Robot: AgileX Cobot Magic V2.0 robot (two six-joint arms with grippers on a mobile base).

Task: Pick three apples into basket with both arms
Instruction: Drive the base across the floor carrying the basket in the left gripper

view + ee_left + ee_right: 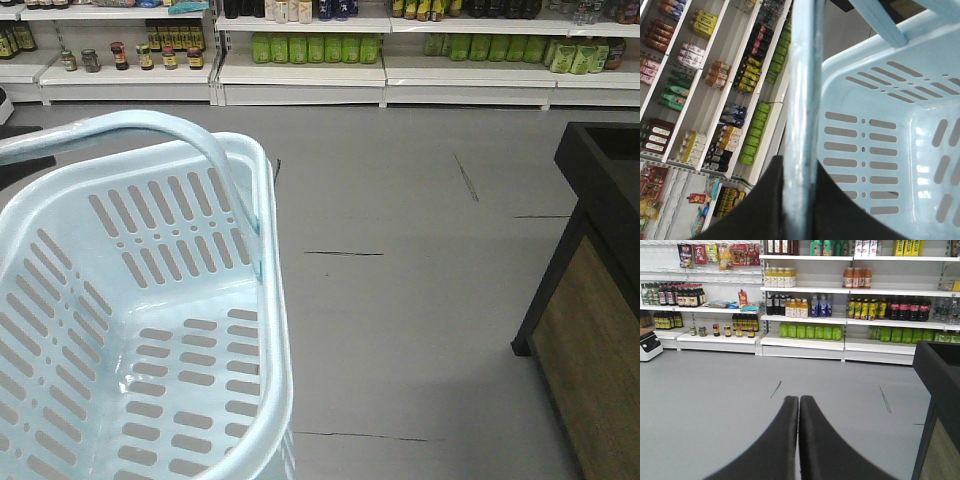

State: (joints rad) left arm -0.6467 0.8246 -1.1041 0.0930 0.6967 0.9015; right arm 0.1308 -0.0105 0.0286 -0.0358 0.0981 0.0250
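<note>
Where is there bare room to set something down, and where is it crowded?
Free: the bottom of the pale blue slotted plastic basket, bare inside its walls; the grey floor between the basket, the dark wood-sided counter and the white shelves. Crowded: those shelves, packed with bottles and jars.

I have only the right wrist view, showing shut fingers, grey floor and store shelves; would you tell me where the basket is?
Observer: The basket fills the front view's lower left, above the floor, with its handle raised.
Operator: Is anything holding it?
Observer: Yes. In the left wrist view, the left gripper has a finger on either side of the handle.
Operator: Are any apples inside?
Observer: No. The slotted bottom is bare, and no apples appear in any view.
</note>
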